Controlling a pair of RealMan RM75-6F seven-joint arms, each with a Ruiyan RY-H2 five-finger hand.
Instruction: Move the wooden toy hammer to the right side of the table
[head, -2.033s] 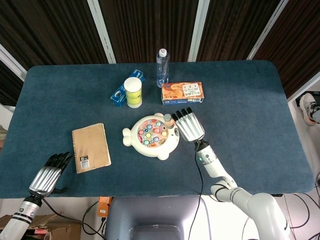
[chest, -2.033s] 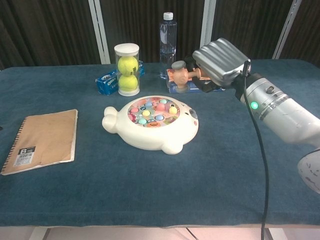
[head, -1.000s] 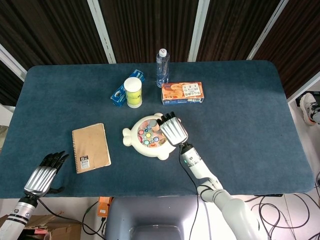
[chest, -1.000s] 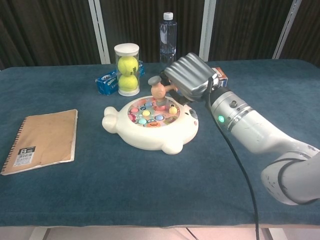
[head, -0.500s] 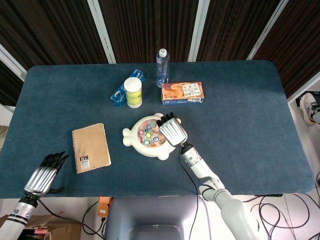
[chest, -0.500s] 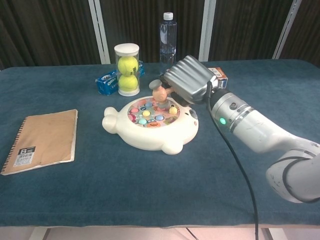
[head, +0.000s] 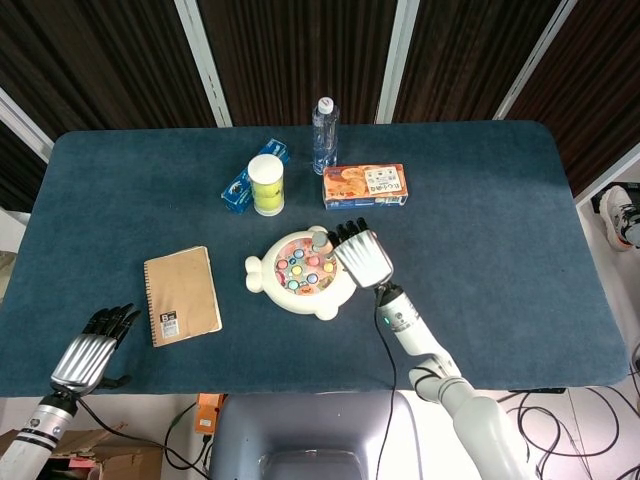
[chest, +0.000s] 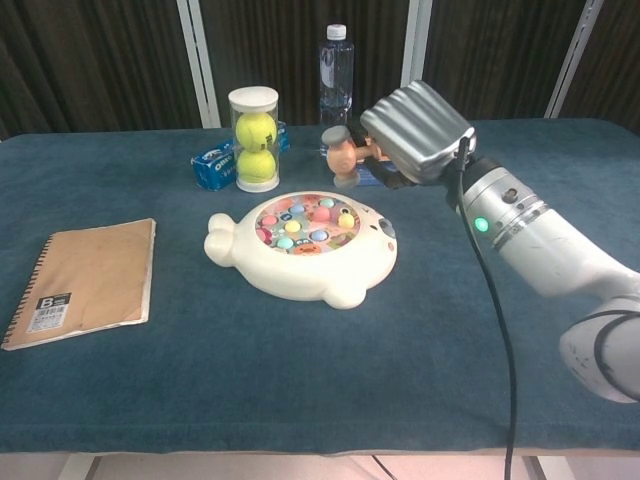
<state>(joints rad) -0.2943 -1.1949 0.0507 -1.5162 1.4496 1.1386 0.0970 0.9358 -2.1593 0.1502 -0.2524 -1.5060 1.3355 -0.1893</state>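
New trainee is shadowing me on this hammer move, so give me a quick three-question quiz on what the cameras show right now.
1. True or false: the right hand holds the wooden toy hammer in the air above the table.
2. Which thing lies nearest the left hand? A: notebook B: water bottle C: biscuit box
3. Fill in: the clear tube behind the whack-a-mole toy holds two tennis ____.

Key: 1 true; 2 A; 3 balls.
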